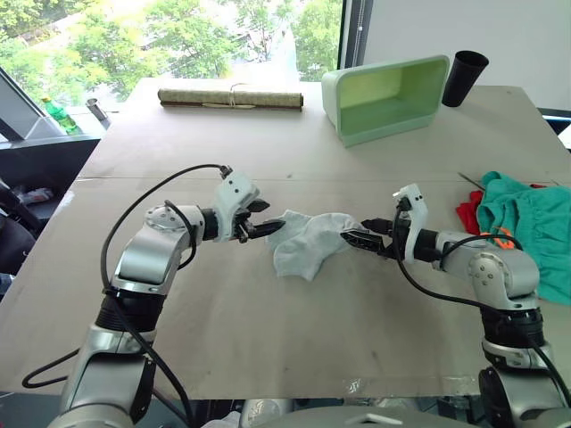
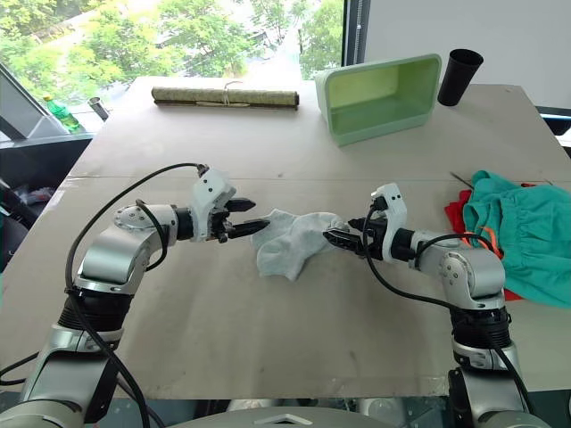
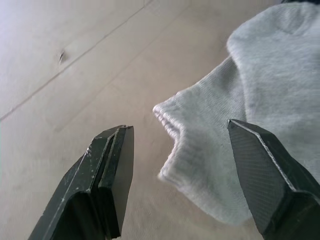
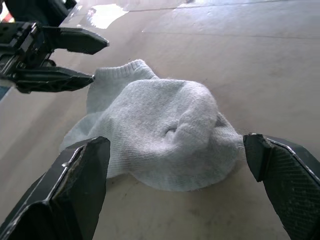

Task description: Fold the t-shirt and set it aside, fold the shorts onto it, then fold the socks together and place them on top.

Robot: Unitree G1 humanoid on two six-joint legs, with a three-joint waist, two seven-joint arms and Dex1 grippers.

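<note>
- Head views: the left gripper (image 1: 259, 218) is hanging with its fingers parted at one end of the socks (image 1: 308, 241), and the right gripper (image 1: 364, 234) is reaching in, also parted, at the other end — the grey bundle is lying on the table (image 1: 268, 348) between the two, gripped by neither. Out beyond the right arm, the shorts (image 1: 526, 223) are lying on top of the t-shirt (image 1: 467, 212), the teal cloth looking more bunched than flat
- Left wrist view: the ribbed cuff of the socks is sitting between the spread fingers (image 3: 107, 180), nearer the far one, and nothing is pinched
- Right wrist view: the rounded heel end is lying just ahead of the open fingers (image 4: 75, 185), with the left gripper facing it from across the bundle
- Risk, as I judge it: closing here could be catching a single layer — one sock would lift and the other stay down. The two grippers are also pointing at each other, so pushing in further could be bumping fingertips or shoving the bundle sideways
</note>
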